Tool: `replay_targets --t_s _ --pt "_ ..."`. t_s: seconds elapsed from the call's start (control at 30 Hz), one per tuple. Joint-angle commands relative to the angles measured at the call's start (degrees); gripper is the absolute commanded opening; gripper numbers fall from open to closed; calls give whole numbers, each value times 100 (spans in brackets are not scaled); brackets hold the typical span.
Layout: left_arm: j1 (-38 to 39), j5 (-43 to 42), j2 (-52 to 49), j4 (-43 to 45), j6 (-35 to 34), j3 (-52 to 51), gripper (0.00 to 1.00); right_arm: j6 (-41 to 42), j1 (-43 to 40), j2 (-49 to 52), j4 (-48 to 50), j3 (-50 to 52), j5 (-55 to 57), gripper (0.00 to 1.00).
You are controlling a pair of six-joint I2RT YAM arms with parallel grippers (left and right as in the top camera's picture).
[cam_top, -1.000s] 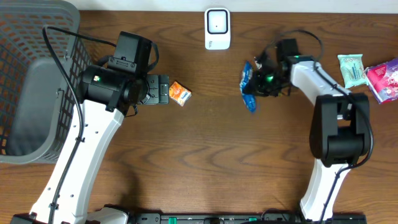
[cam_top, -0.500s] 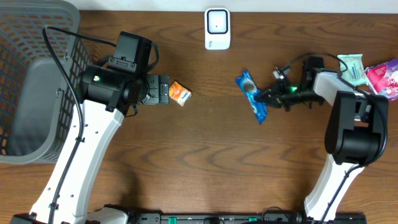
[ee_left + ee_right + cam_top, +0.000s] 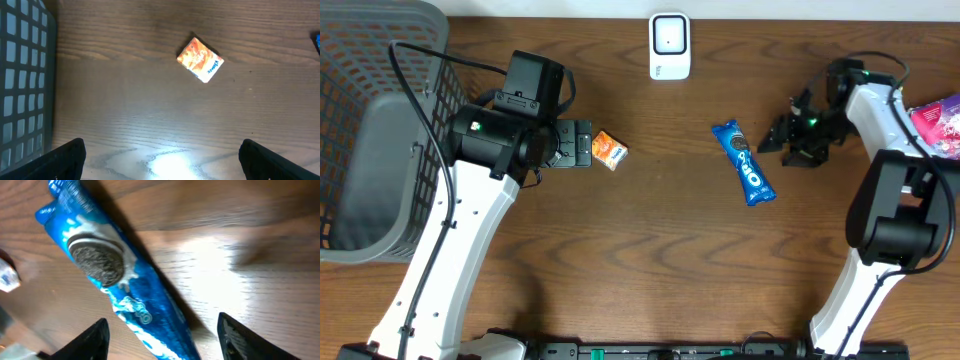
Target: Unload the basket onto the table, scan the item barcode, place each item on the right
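The table [image 3: 660, 270] is dark brown wood with a wavy grain, glossy where the wrist lamps strike it. On it, right of the middle, a cookie packet [image 3: 744, 162] lies flat. It is a long, slim sleeve of shiny blue plastic with crimped ends, and a dark round cookie is printed on the face turned up. Its long axis runs at a slant: the near end points toward the right arm's side, and the far end angles left toward the scanner.

The right gripper [image 3: 778, 142] hangs just beside the packet's far half, on its right and a little apart from it. Its black fingers are spread and empty. The left gripper [image 3: 582, 145] is also spread wide and grasps nothing, with a small orange pack [image 3: 610, 150] just off its tips.

At the far left stands a grey mesh basket [image 3: 420, 40]. A white, rounded scanner [image 3: 669, 45] sits at the far edge, and a pink packet [image 3: 938, 128] lies far right.
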State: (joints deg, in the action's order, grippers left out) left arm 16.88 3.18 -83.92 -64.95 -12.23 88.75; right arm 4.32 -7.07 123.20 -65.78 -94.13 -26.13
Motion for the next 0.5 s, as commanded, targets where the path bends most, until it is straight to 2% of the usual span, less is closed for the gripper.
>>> replay_targets --t_s 0.0,0.07,0.13,0.3,0.4,0.43,0.47 --pt "-22 52 -28 -20 -55 31 98 -581 317 -61 11 26 190 70" --pt "-20 52 -28 -20 -55 31 98 -616 417 -61 142 120 319 69" --pt "-22 52 -28 -20 -55 31 98 -612 529 -61 431 295 507 64" --pt "-22 52 -28 -20 -55 31 98 -605 691 -61 1320 1001 457 62" --pt "-20 52 -28 -20 -55 31 98 -605 734 -61 1646 1351 236 55" --pt "-22 52 -28 -20 -55 31 98 -592 758 -61 1725 1438 98 34" --pt "-20 52 -28 -20 -55 31 98 -533 774 -61 1759 1480 37 27"
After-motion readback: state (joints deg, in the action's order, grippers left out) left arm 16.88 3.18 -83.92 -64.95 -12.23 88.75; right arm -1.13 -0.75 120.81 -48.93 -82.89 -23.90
